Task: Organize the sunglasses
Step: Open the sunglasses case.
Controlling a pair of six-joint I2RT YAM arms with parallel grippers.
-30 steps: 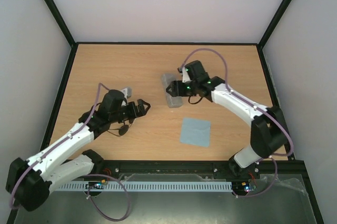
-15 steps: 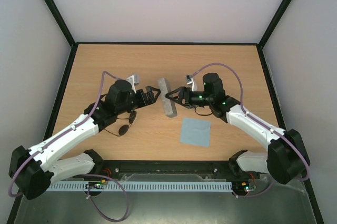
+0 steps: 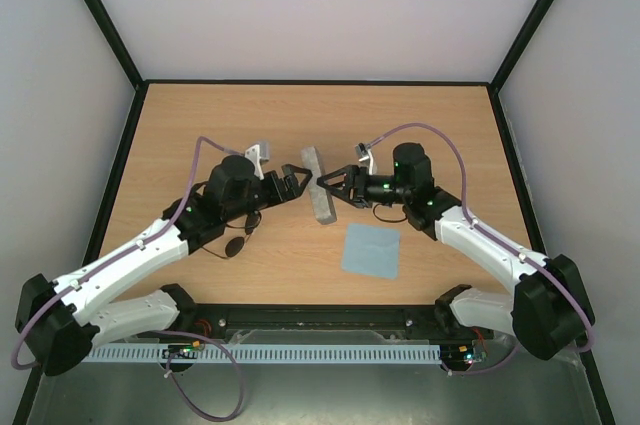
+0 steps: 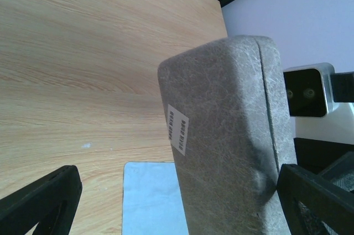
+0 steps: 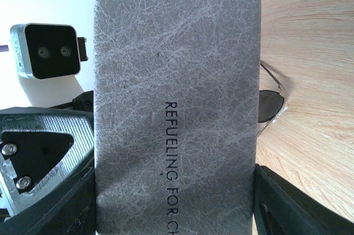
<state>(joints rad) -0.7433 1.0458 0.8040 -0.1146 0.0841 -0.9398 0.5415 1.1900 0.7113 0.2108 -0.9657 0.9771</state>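
Observation:
The grey case (image 3: 314,167) is held on edge above the table's middle, and my right gripper (image 3: 326,189) is shut on it from the right. In the right wrist view the case (image 5: 176,108) fills the gap between both fingers (image 5: 287,202). My left gripper (image 3: 300,185) is open on the case's left side. In the left wrist view the case (image 4: 227,135) sits between its wide-spread jaws, close to the right finger (image 4: 315,196). The sunglasses (image 3: 240,235) lie on the table under my left arm. One dark lens (image 5: 271,105) shows past the case.
A light blue cloth (image 3: 371,250) lies flat on the table to the front right of the case, also seen as the cloth (image 4: 149,196) below the case. Black frame rails (image 3: 120,175) border the wooden table on its sides.
My right gripper has carried the case forward and turned it on edge. My left gripper has swung right, away from the sunglasses, until its open jaws reach the case.

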